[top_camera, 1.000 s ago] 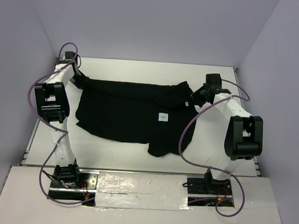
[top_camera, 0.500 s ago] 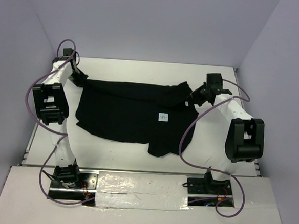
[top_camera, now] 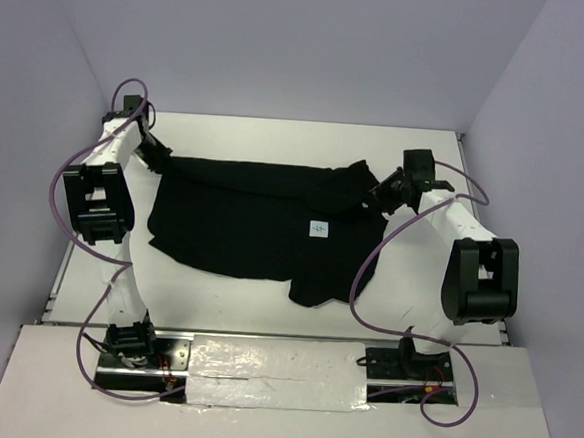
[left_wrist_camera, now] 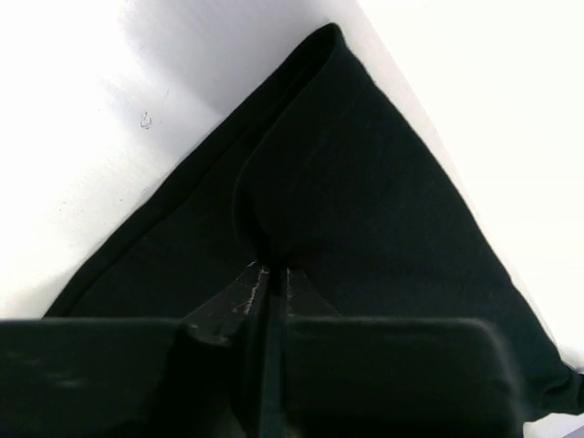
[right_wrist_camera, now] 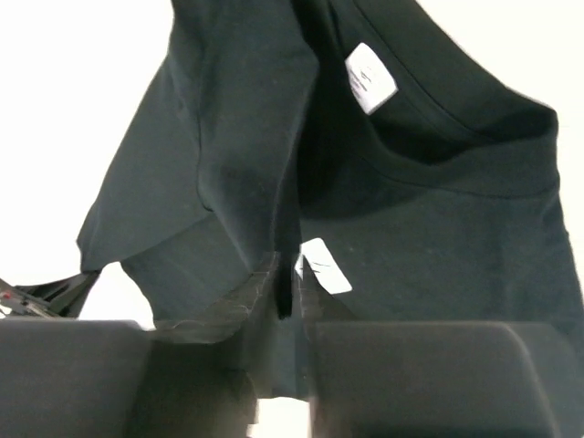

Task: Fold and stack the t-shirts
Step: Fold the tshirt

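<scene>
A: Near side first: how does it lie?
B: The shirt (top_camera: 252,221) is spread over the middle of the table (top_camera: 265,312). Its near edge is uneven, with a flap jutting toward the near right, and no tidy fold shows there

A: And the middle?
B: A small white tag (top_camera: 318,228) sits on the cloth right of centre, so some inside face is turned up there. The cloth around it is rumpled

A: The far edge?
B: Both grippers are there. The left gripper (top_camera: 159,160) is at the far left corner, jaws pressed together on a pinch of shirt. Its wrist view shows a ridge of cloth running into them. The right gripper (top_camera: 382,192) is at the far right corner, where the cloth bunches. Its jaws stand almost together with a thin slit between them and cloth drawn up to them, but I cannot tell whether it grips

A: So what is done, and what is left?
B: No shirt is finished, by my reading. The far edge runs between the two corners, with the far side already folded over onto the shirt. Every other fold is to come, and the stacking too, though this is the only garment in view
</scene>
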You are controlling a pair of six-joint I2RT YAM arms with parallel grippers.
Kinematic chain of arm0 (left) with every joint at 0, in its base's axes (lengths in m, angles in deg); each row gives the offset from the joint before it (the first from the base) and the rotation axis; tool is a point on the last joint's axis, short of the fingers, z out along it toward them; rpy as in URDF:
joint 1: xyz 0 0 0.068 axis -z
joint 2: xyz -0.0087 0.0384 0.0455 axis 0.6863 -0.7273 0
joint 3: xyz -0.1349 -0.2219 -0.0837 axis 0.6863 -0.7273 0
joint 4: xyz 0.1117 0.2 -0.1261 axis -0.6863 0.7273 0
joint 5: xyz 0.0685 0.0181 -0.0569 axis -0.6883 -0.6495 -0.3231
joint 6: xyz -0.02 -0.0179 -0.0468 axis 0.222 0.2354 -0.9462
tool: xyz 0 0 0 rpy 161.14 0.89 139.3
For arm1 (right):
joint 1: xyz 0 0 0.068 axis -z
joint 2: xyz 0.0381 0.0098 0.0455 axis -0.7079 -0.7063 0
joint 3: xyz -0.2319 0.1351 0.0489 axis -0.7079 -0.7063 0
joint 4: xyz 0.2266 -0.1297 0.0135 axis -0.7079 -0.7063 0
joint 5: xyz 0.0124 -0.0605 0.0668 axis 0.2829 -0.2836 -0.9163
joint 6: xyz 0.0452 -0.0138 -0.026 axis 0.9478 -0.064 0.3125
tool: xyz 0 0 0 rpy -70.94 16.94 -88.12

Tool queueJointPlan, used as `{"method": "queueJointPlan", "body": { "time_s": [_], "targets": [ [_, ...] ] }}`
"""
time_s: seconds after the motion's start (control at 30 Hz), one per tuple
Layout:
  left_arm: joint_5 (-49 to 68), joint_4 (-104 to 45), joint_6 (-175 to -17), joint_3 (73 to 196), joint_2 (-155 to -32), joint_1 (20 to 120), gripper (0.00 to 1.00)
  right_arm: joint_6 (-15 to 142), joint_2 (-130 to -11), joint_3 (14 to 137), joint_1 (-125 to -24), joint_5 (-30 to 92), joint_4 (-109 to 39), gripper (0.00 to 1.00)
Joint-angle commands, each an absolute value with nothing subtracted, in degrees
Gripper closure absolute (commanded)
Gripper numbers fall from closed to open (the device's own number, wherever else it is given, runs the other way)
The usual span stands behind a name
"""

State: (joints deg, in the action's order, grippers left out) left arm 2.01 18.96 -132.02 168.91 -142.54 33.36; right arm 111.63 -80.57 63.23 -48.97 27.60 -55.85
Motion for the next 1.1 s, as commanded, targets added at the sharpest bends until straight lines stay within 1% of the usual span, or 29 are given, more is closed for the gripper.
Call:
{"method": "queueJointPlan", "body": {
  "time_s": [0.0, 0.03, 0.07, 0.1, 0.17, 0.2, 0.23, 0.27, 0.33, 0.37, 0.43, 0.47, 0.5, 0.57, 0.63, 0.7, 0.77, 0.83, 0.93, 1.03, 1.07],
  "targets": [
    [1.3, 20.5, -130.8, 168.1, -139.9, 33.4, 0.74, 111.3, -79.9, 63.5, -49.4, 28.6, -55.2, 0.67],
    [0.6, 21.2, -130.7, 168.6, -139.9, 33.4, 0.66, 110.8, -80.5, 64.0, -49.4, 28.9, -55.9, 0.60],
    [-0.6, 21.6, -130.5, 169.0, -139.8, 33.3, 0.60, 110.5, -80.8, 64.8, -49.2, 30.0, -56.8, 0.58],
    [-1.2, 22.3, -130.5, 169.9, -139.7, 33.3, 0.51, 110.2, -81.1, 66.5, -49.3, 30.5, -57.4, 0.57],
    [-3.7, 24.9, -130.2, 173.3, -139.0, 33.3, 0.46, 109.6, -81.4, 69.2, -49.3, 32.9, -59.6, 0.54],
    [-4.9, 25.8, -130.0, 174.6, -138.8, 33.2, 0.41, 109.4, -81.5, 70.3, -49.3, 33.5, -60.8, 0.53],
    [-6.3, 27.7, -129.8, 177.4, -138.5, 33.2, 0.34, 108.7, -82.4, 71.6, -49.3, 33.9, -61.3, 0.52],
    [-9.3, 28.3, -129.4, 178.4, -137.9, 33.3, 0.33, 108.3, -83.1, 74.7, -49.3, 34.8, -62.0, 0.51],
    [-11.9, 28.9, -129.1, 179.9, -137.3, 33.3, 0.30, 107.1, -85.7, 78.0, -49.5, 37.3, -65.8, 0.44],
    [-12.4, 28.4, -128.8, 179.7, -137.3, 33.3, 0.27, 106.6, -86.4, 80.1, -49.4, 39.1, -66.0, 0.44],
    [-11.7, 28.8, -128.1, 180.8, -138.4, 33.5, 0.27, 104.8, -89.2, 82.7, -50.3, 42.4, -69.3, 0.43],
    [-9.4, 29.5, -127.7, 181.3, -139.7, 33.6, 0.27, 104.3, -90.2, 86.5, -50.9, 45.1, -71.7, 0.43],
    [-8.1, 29.5, -127.3, 182.1, -140.2, 34.3, 0.27, 101.2, -90.6, 87.2, -52.3, 46.5, -72.1, 0.44],
    [-7.0, 29.5, -126.3, 183.0, -141.2, 36.2, 0.26, 96.7, -88.9, 84.9, -55.1, 42.6, -66.8, 0.44],
    [-9.4, 30.4, -125.8, 185.2, -141.8, 39.8, 0.25, 92.0, -86.3, 83.4, -58.7, 42.2, -63.1, 0.44],
    [-8.6, 29.1, -125.7, 183.9, -141.5, 41.7, 0.20, 92.3, -84.5, 80.6, -62.4, 43.6, -63.1, 0.44],
    [-6.7, 25.4, -125.6, 180.2, -140.8, 41.8, 0.13, 96.0, -83.6, 75.7, -62.6, 41.9, -62.4, 0.45],
    [-3.7, 23.8, -125.1, 179.5, -141.9, 41.8, 0.09, 97.1, -83.4, 71.4, -63.2, 39.9, -61.2, 0.45],
    [1.2, 20.9, -123.5, 181.4, -145.7, 41.8, 0.08, 97.3, -84.8, 69.6, -65.0, 39.0, -58.9, 0.45],
    [5.9, 19.4, -122.9, 184.7, -150.6, 41.8, 0.09, 98.4, -88.8, 69.5, -65.1, 37.1, -58.3, 0.45],
    [6.5, 19.2, -123.0, 186.2, -151.7, 41.9, 0.09, 98.8, -89.8, 69.1, -65.2, 36.9, -56.1, 0.45]
  ]
}}
